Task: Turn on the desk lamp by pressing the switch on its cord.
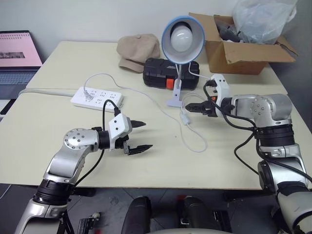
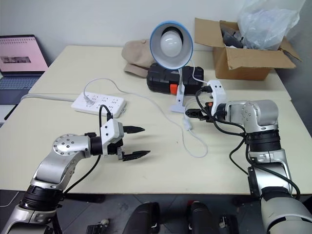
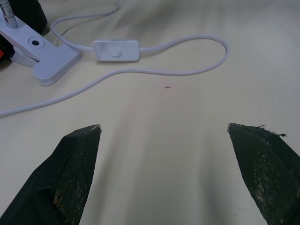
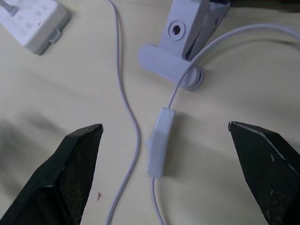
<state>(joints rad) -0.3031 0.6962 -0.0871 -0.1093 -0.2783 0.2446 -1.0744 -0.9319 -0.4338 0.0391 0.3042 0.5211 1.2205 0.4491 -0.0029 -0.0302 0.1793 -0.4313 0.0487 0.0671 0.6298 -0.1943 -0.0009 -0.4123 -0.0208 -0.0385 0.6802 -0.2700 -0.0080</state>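
A: Nearest on the worktop (image 1: pixel 58 141), at about seven o'clock, the left end effector (image 1: pixel 139 136) hangs with its fingers spread wide, holding nothing.

B: And the right one?

A: The right end effector (image 1: pixel 197 108), at three o'clock, is also wide open and empty, aimed at the switch (image 1: pixel 185 117), which stands on its edge near the centre, just in front of the lamp's clamp foot.

B: What worries you?

A: The switch is small and loose on the thin cord (image 1: pixel 197 144). My guess is that an off-centre push would skid it sideways instead of clicking it. A finger could also snag the cord's loop and tug the desk lamp (image 1: pixel 182 39), standing at twelve o'clock, over.

B: Beyond that?

A: The power strip (image 1: pixel 96 97) sits at ten o'clock, well apart.
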